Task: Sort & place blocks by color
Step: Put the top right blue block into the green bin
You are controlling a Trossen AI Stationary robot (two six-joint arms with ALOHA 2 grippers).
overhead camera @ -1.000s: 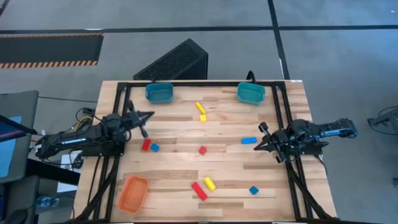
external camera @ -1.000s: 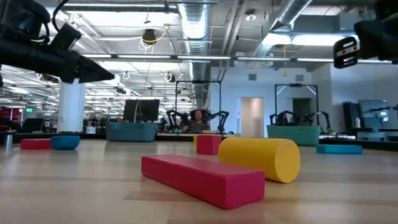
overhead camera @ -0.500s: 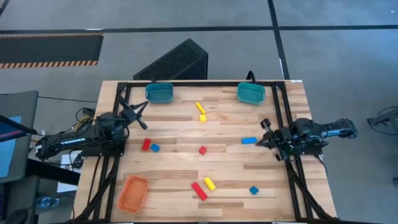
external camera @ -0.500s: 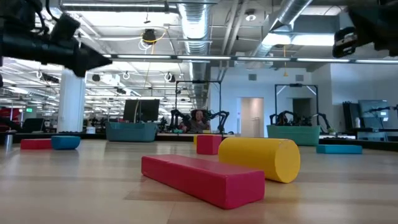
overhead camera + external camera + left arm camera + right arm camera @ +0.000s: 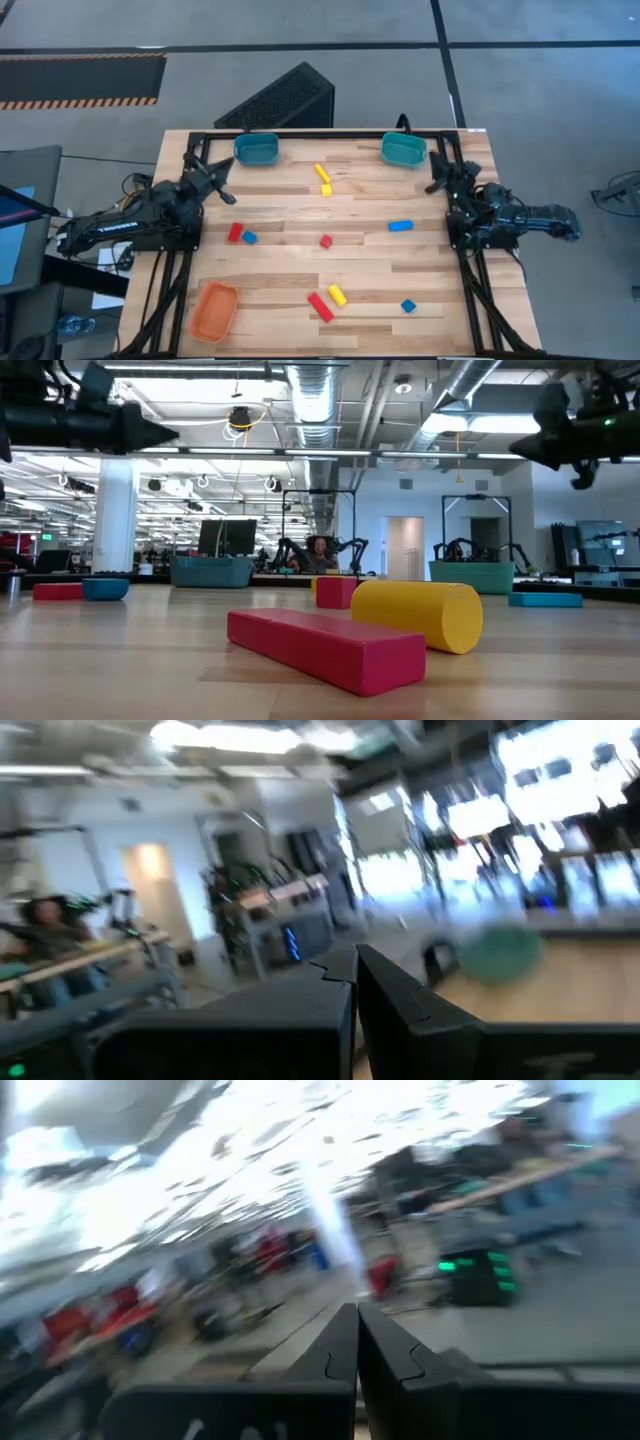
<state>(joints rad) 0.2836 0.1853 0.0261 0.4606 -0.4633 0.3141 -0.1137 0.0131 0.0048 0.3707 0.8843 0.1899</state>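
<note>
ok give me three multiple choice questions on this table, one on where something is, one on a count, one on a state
1. Where does the orange tray sit in the high view?
A. near left corner
B. far right corner
C. table centre

2. How many teal trays are there?
A. one
B. two
C. four

3. How are the left hand and right hand?
A. both shut and empty
B. both holding blocks
C. both wide open

Answers:
1 A, it lies at the lower left.
2 B, a left teal tray and a right teal tray along the far edge.
3 A, each wrist view shows fingers together, nothing between.
</note>
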